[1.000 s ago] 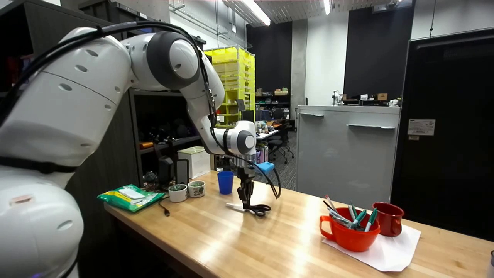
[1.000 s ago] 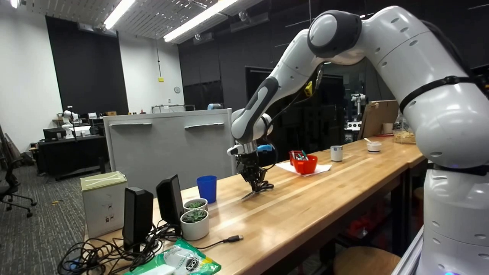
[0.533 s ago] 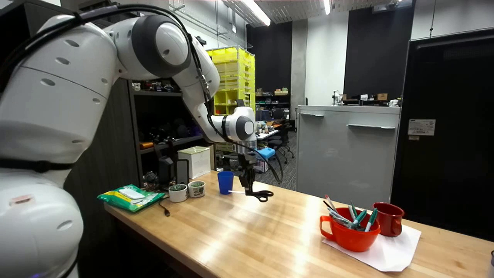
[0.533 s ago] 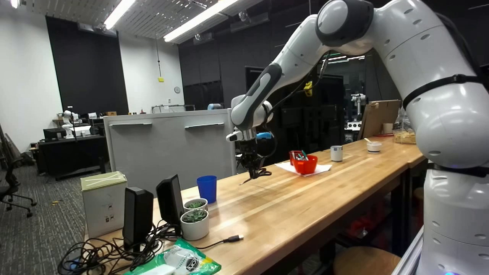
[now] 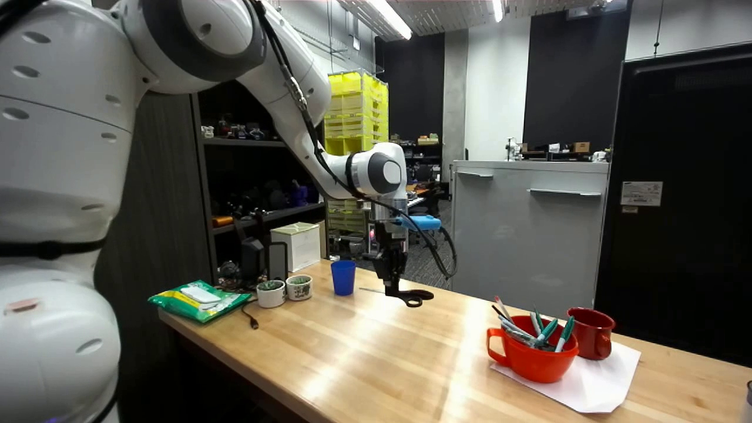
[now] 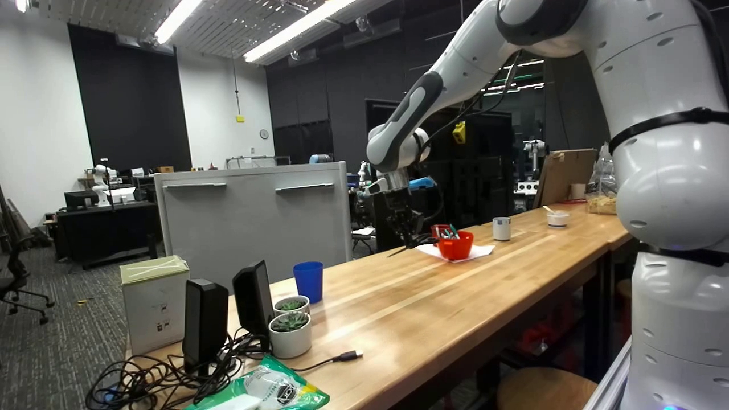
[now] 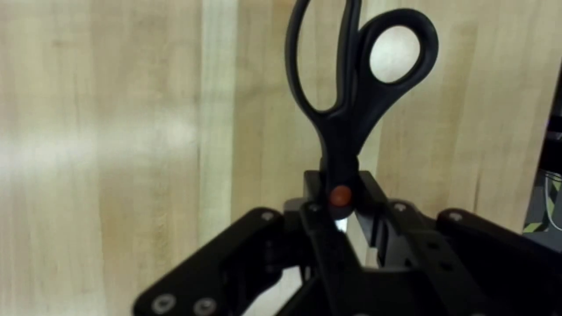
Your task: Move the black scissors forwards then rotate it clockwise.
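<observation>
Black scissors [image 7: 344, 131] are clamped mid-length by the gripper [image 7: 341, 186] in the wrist view: grasp done. In an exterior view they hang above the worktop [image 5: 399, 352]. In an exterior view they hang between cup [image 6: 308, 285] and bowl [image 6: 455, 250]: forward carry probably unfinished, clockwise turn apparently pending.

Arched high, gripping below.
Reaches out with a smooth white, grey-jointed arm [image 5: 64, 164], hangs a black, two-fingered gripper [image 7: 340, 189] down from a rounded white wrist [image 5: 385, 171], pinching with black fingers [image 7: 373, 195] drawn close.
</observation>
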You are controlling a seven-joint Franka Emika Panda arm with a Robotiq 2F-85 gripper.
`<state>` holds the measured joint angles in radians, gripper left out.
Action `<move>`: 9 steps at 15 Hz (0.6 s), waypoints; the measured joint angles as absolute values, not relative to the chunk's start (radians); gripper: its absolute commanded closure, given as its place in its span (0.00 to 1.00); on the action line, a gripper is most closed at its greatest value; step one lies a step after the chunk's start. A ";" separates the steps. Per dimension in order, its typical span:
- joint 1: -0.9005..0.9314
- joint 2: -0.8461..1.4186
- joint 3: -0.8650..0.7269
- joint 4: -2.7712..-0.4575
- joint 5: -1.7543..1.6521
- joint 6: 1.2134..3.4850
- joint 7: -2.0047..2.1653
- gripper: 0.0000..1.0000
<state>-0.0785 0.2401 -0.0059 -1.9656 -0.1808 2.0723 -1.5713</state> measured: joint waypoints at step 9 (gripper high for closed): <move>-0.160 0.095 -0.119 -2.177 -0.188 2.025 -1.523 0.94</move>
<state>-0.1598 0.0953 -0.1193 -2.1769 -0.1884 2.0250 -1.5231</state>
